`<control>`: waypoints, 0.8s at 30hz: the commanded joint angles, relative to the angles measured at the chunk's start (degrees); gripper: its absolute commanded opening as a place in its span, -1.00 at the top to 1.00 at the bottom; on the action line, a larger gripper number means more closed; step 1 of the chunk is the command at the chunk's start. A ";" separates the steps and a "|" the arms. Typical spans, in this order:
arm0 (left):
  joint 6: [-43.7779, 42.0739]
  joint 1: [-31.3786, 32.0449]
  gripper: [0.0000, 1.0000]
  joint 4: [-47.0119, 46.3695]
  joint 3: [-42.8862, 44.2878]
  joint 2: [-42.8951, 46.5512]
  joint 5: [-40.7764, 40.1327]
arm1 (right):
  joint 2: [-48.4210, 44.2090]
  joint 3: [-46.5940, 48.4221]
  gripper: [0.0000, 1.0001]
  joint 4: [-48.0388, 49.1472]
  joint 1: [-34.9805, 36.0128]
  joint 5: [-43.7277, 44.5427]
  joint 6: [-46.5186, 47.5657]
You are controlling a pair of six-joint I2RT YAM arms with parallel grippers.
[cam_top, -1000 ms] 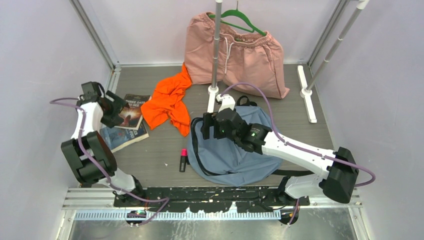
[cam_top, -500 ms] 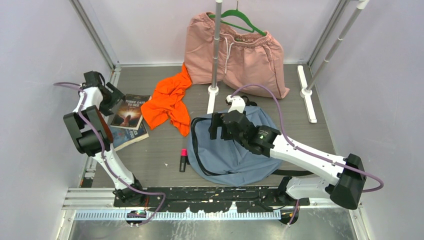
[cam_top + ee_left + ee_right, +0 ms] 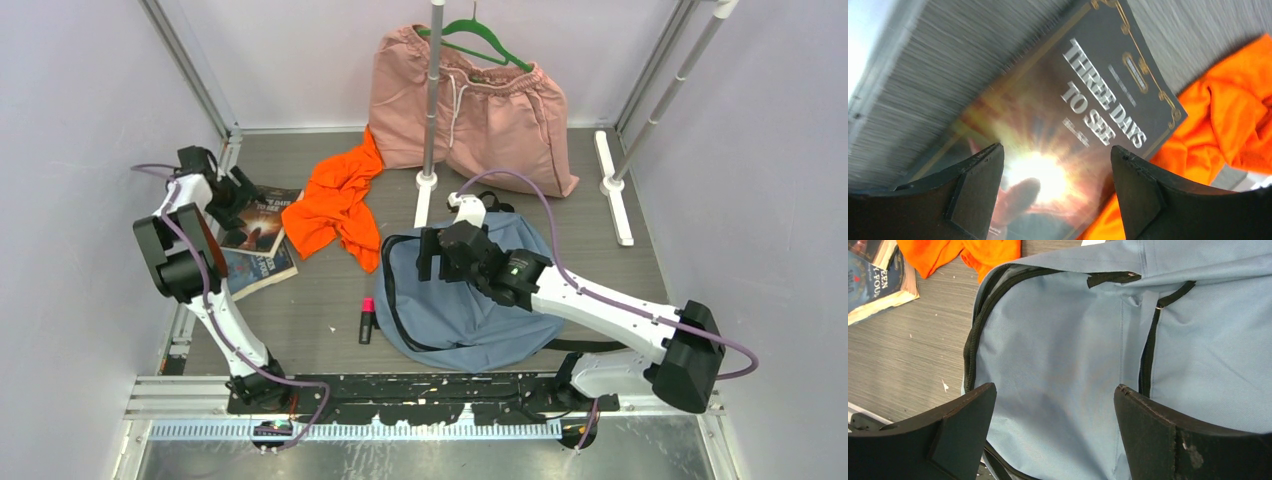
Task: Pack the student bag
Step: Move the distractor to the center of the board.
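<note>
Student bag lies flat on the bench right of centre, far end just beside the rack pole's foot, with the right arm crossing it and hiding part of its right side. Right fingers hang spread wide over its zipper opening, nothing in them, and left fingers are spread too over the "Three Days to See" book near the left wall, orange garment right against it. There is bare room in the strip between books and bag where a pink-capped tube lies; can't tell if the left fingers touch the cover.
</note>
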State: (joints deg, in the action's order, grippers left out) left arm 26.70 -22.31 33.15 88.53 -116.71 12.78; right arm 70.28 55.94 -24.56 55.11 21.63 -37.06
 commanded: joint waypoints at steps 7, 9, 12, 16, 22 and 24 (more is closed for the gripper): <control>-0.73 5.11 -0.58 2.58 -8.16 10.77 -2.78 | 2.54 1.95 -0.86 3.98 -0.10 -2.85 0.32; -0.91 5.98 -0.58 2.54 -7.96 11.71 -8.23 | 2.87 1.60 -0.87 4.43 -0.17 -3.35 0.22; -3.02 9.72 -0.58 4.92 -5.58 9.24 -9.21 | 3.63 0.92 -0.86 5.65 -0.13 -4.67 -0.62; -0.46 16.29 -0.53 -1.55 -8.40 7.47 -4.11 | 5.05 1.36 -0.83 6.15 -0.15 -6.51 -1.23; 1.17 26.07 0.40 -5.64 -8.41 4.32 2.28 | 4.12 0.87 -0.75 5.33 -0.13 -6.01 -1.21; 2.25 27.42 0.48 -6.83 -8.02 3.70 5.60 | 3.90 0.75 -0.74 5.12 -0.18 -6.10 -1.26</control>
State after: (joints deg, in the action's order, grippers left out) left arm 27.07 2.07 30.00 79.79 -111.37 11.11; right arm 75.75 55.94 -21.04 55.05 15.49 -37.69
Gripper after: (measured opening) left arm 0.299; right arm 0.877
